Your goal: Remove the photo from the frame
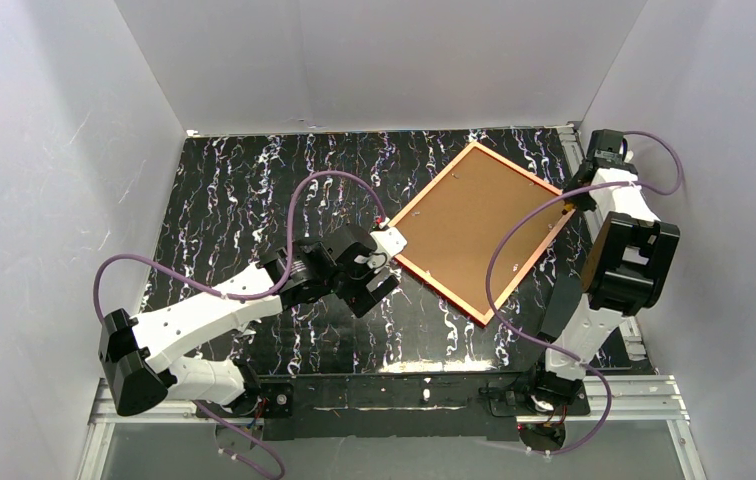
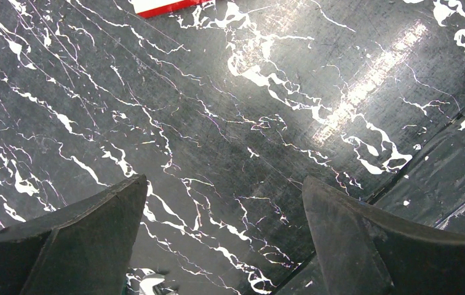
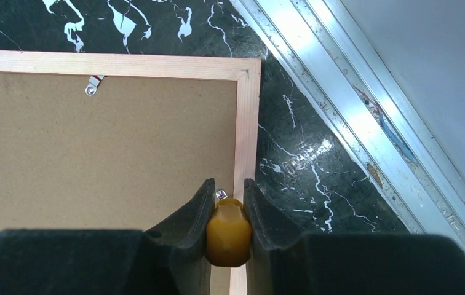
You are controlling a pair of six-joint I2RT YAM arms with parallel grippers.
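Observation:
The frame (image 1: 474, 232) lies face down at the table's back right, and its pale orange back rim (image 3: 246, 123) surrounds the brown backing board (image 3: 95, 160). The photo is hidden under that board. My right gripper (image 3: 229, 183) is shut on a small amber tool (image 3: 228, 230). The tool's tip sits at a metal tab (image 3: 221, 194) by the frame's right rim. Another tab (image 3: 93, 85) sits near the far rim. My left gripper (image 1: 386, 265) stands open just off the frame's left corner. Its fingers (image 2: 104, 215) hover over bare marble, with a red frame corner (image 2: 168, 5) at the top of the left wrist view.
An aluminium rail (image 3: 365, 104) runs along the table's right side, close to the frame's corner. White walls enclose the table (image 1: 254, 200) on three sides. A purple cable (image 1: 514, 240) from the right arm loops over the frame.

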